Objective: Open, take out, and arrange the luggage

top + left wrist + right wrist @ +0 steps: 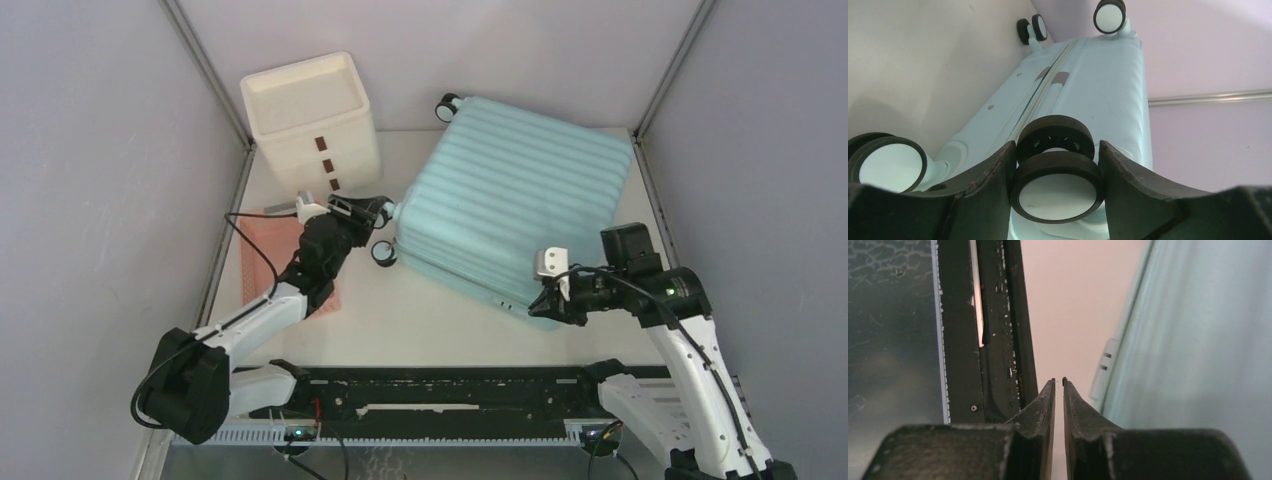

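The luggage (520, 190) is a large pale blue ribbed suitcase, lying closed and flat at the back right of the table. My left gripper (385, 213) is at its left corner, shut on a black-and-white wheel (1057, 192); both fingers press the wheel's rim in the left wrist view, with the gripper (1057, 150) looking along the luggage's zipped side (1083, 85). My right gripper (548, 303) sits at the luggage's near corner. In the right wrist view this gripper (1058, 381) is all but closed, a thin slit between its fingers and nothing in it, with the blue shell (1198, 340) just to its right.
A white three-drawer box (312, 120) stands at the back left. A pink basket (275, 255) lies under my left arm. Another wheel (383, 252) of the luggage is by the left gripper. A black rail (440, 385) runs along the near edge.
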Robot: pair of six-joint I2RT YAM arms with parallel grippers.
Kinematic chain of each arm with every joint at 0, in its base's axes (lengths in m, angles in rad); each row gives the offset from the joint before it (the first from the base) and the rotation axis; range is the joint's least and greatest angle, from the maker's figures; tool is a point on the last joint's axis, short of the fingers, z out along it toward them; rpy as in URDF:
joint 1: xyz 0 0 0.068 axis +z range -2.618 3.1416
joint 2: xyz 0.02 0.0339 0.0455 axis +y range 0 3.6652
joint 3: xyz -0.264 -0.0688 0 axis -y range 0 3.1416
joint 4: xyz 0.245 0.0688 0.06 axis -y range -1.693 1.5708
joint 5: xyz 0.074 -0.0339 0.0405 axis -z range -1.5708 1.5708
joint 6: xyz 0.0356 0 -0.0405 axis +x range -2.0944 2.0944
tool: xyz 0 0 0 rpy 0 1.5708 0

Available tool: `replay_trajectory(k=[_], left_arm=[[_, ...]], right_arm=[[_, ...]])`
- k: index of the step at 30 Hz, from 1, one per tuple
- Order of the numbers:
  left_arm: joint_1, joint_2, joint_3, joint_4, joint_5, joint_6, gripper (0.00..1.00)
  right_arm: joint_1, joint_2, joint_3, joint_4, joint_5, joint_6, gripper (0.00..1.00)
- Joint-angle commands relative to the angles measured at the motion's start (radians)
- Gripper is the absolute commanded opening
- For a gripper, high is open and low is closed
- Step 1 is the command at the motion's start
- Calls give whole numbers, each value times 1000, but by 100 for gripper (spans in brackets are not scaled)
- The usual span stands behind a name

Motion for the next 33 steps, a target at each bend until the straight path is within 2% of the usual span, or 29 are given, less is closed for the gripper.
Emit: replay_trajectory(k=[1, 4, 8, 15, 19, 22, 24, 26, 28, 30, 33], left_arm=[[-133, -47, -4, 53, 177, 88, 3], [-175, -36, 6, 56, 178, 95, 3], [-244, 2, 51, 56, 178, 119, 3], [-381, 98, 126, 48, 178, 136, 4], [-427, 134, 157, 35, 189, 119, 8], [-437, 122, 162, 1, 188, 103, 16], [-437, 72, 154, -62, 139, 120, 34], [-435, 0, 156, -163, 72, 176, 61], [-431, -78, 157, -258, 3, 254, 77], [-425, -157, 148, -322, -51, 363, 83], [-415, -297, 90, -336, -80, 542, 86]], right_arm=[[95, 5, -53, 182, 165, 141, 14], [97, 33, -64, 235, 296, 192, 8], [14, 31, -64, 277, 389, 211, 7], [-263, 34, -64, 314, 362, 151, 9], [-288, 2, -47, 243, 269, 39, 14], [-231, -23, -20, 151, 150, -59, 31], [-126, -39, -7, 157, 121, -47, 42], [14, -45, -4, 225, 141, 24, 57], [133, -25, -1, 330, 164, 101, 79], [178, 27, 23, 417, 132, 161, 89], [253, 141, 99, 497, 145, 209, 92]])
